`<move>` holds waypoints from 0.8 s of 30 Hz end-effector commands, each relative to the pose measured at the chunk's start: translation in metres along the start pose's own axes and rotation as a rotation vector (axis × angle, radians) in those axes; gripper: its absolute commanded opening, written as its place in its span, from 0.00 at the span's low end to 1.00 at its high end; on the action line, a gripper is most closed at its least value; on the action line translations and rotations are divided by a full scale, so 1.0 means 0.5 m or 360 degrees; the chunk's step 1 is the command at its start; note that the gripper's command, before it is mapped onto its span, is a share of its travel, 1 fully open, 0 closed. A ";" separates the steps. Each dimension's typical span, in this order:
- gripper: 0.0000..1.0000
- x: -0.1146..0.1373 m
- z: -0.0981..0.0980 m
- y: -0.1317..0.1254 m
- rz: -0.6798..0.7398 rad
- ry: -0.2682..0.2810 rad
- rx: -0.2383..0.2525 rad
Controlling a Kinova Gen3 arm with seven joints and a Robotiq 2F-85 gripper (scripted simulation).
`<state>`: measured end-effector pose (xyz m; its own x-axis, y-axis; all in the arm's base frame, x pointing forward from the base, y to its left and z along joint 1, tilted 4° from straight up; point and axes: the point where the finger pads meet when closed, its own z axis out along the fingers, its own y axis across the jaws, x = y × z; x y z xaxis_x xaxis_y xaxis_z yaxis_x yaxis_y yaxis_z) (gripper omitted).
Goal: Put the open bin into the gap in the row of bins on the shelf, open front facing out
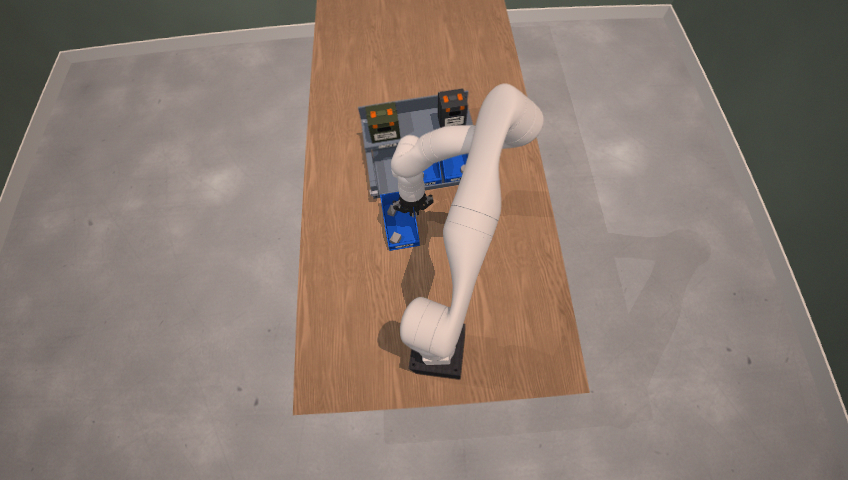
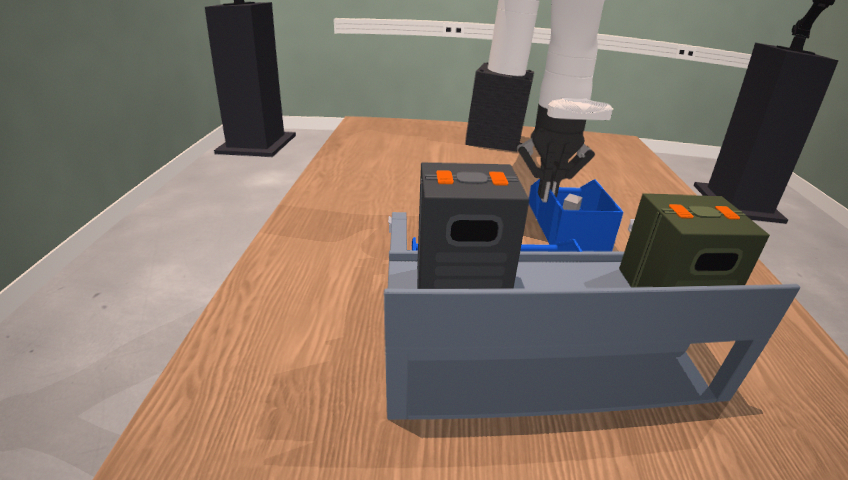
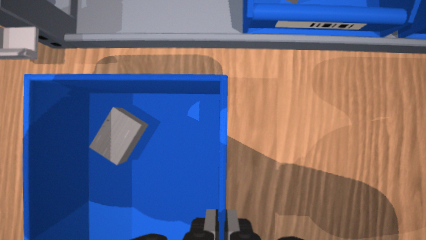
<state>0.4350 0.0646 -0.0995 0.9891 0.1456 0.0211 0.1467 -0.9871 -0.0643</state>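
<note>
- The pincer (image 3: 220, 225) is closed on the right side wall of the open bin (image 3: 165, 165). In the wrist view one finger is inside the wall and one outside, with almost no space between them. It holds that wall near the middle of its length.
- The bin stands on the tabletop (image 3: 325, 125), just in front of the shelf and not yet inside it.
- Its long axis points straight to the shelf, and the gap (image 3: 150, 17) lies directly ahead of it, beside the other blue bins (image 3: 325, 15) in the row.
- The body of the bin is to the left of the pincer. I judge that the coming move is a forward push along this axis, perhaps with a tilt to pass under the low board.
- The bin is bright blue with thin walls. Two grey blocks lie loose on its floor, at an angle and touching no wall.
- The wall toward the shelf looks high and closed, so the open front seems to face away from the shelf, but I cannot be sure.
</note>
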 end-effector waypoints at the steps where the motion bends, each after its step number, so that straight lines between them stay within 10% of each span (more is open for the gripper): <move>1: 0.10 0.001 -0.001 -0.002 -0.0002 0.0002 0.0003; 9: 0.10 0.001 -0.001 -0.002 -0.0002 0.0002 0.0003; 10: 0.35 0.001 -0.001 0.000 0.0000 0.0003 0.0000; 24: 0.35 0.001 -0.001 0.000 0.0000 0.0003 0.0000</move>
<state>0.4350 0.0647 -0.0995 0.9891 0.1457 0.0211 0.1467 -0.9871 -0.0645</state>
